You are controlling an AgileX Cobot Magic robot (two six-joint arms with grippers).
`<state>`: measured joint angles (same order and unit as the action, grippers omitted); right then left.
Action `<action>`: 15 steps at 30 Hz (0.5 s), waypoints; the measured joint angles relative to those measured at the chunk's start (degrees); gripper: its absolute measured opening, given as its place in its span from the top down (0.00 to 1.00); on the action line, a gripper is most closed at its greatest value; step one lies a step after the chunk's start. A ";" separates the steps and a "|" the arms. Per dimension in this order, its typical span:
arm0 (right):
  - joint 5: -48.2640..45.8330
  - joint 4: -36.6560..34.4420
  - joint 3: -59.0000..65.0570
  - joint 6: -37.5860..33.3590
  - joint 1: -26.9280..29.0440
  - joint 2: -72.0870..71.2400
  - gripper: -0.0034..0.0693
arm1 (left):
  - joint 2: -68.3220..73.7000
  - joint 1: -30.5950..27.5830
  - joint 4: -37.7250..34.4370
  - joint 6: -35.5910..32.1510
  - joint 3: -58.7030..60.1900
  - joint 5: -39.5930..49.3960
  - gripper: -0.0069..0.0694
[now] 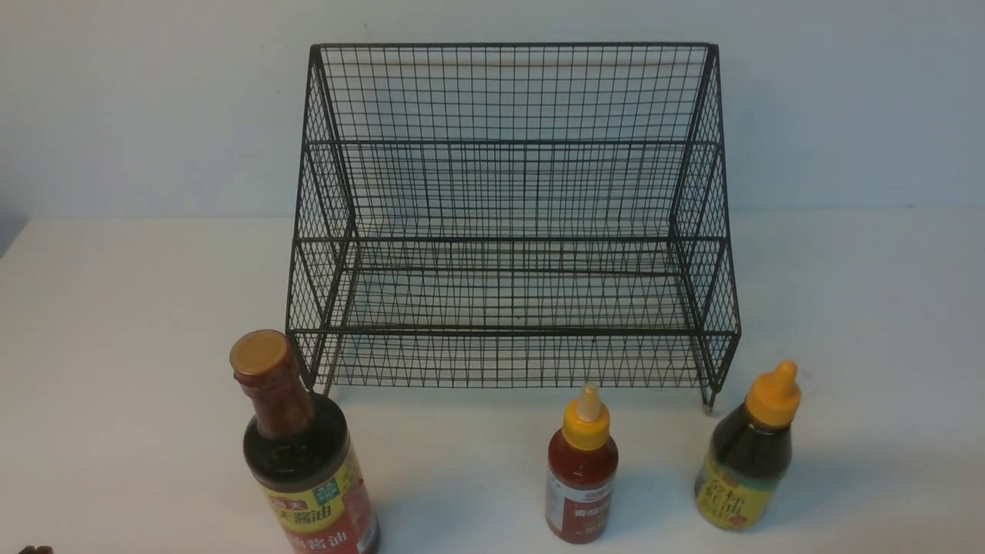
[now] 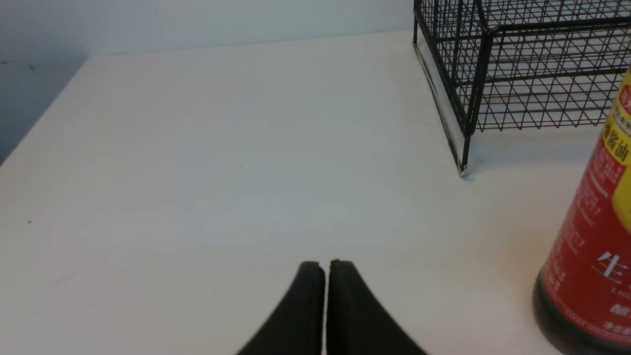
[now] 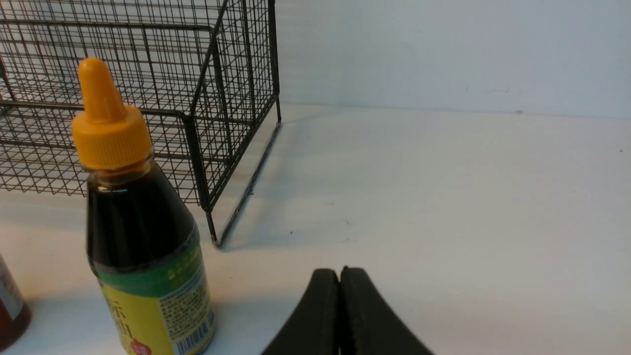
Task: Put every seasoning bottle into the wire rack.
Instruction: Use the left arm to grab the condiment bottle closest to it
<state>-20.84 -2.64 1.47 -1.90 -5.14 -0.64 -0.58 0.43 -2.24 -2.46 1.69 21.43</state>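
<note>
Black wire rack (image 1: 508, 332) at back of white table (image 1: 115, 346). Upright in row before it, outside rack: tall dark bottle (image 1: 304, 454) left, small red bottle (image 1: 582, 477) middle, squat dark bottle (image 1: 746, 462) right. Left gripper (image 2: 325, 268) and right gripper (image 3: 340, 276) low over table, fingers pressed closed, apart from bottles.

The matte black, two-fingered left gripper (image 2: 325, 266) was shown as a pair of smooth fingers (image 2: 301, 308), each broad at the base and curved inward to a narrow, rounded tip. The right gripper (image 3: 340, 274) was made up of the same black, tapered, horn-shaped pair.
</note>
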 joint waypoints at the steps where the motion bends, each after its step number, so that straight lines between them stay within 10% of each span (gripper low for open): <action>1: 0.00 0.00 0.00 0.00 0.00 0.00 0.97 | 0.00 0.00 -3.03 1.83 0.00 0.00 0.92; 8: 0.00 0.00 0.00 0.00 0.00 0.00 0.97 | 0.00 0.00 -37.81 18.08 0.00 1.39 0.92; 15: 0.00 0.00 0.00 0.00 0.00 0.00 0.97 | 0.00 0.00 -55.21 17.64 0.00 -1.99 0.92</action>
<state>-20.84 -2.64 1.47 -1.90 -5.14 -0.64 -0.58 0.43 -57.44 15.18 1.69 19.44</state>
